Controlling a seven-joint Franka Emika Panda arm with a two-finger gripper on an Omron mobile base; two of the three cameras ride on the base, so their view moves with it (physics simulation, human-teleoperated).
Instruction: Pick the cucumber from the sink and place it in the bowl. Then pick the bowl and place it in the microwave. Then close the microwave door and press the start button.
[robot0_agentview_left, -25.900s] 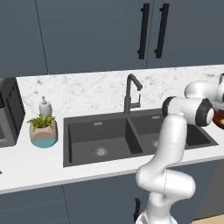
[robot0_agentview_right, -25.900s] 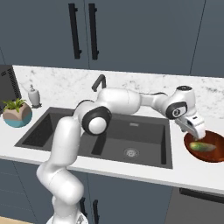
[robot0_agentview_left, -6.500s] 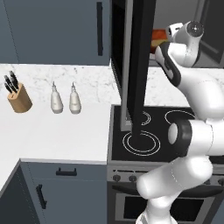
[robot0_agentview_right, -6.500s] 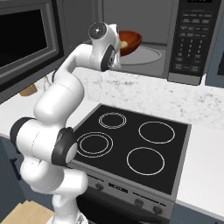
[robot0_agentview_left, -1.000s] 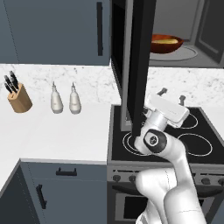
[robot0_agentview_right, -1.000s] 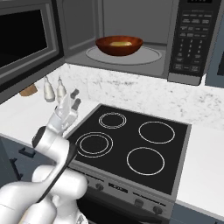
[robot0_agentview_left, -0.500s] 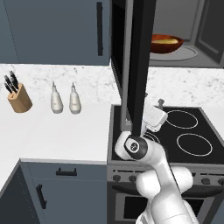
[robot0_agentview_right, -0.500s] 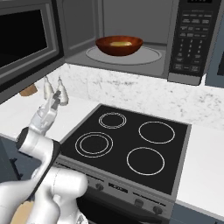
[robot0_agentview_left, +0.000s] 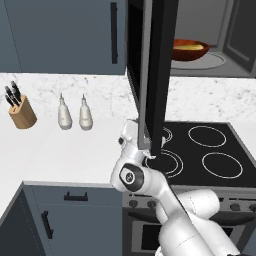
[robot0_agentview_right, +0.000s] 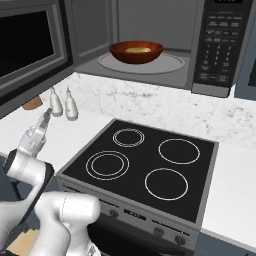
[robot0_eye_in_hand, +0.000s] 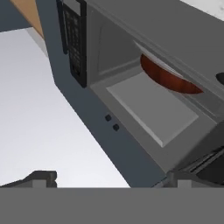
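Note:
The reddish-brown bowl (robot0_agentview_right: 136, 51) sits on the turntable inside the open microwave (robot0_agentview_right: 150, 65). Its inside shows a yellowish patch, and I cannot tell the cucumber from it. The sink is out of view. The microwave door (robot0_agentview_left: 159, 75) stands swung wide open, and in the right base view the door (robot0_agentview_right: 30, 45) is at the left. My gripper (robot0_agentview_right: 46, 116) is low over the counter left of the stove, under the door, fingers up and open with nothing between them. In the rolled hand view the gripper (robot0_eye_in_hand: 111, 179) looks up at the bowl (robot0_eye_in_hand: 168, 78).
The black four-ring stove (robot0_agentview_right: 145, 165) lies below the microwave. Two white bottles (robot0_agentview_left: 72, 112) and a knife block (robot0_agentview_left: 21, 110) stand on the white counter (robot0_agentview_left: 55, 150) to the left. The keypad panel (robot0_agentview_right: 217, 45) is on the microwave's right side.
The arm has swung left, from over the stove's front rings to the counter under the open door. The gripper stayed open. Bowl and door have not moved.

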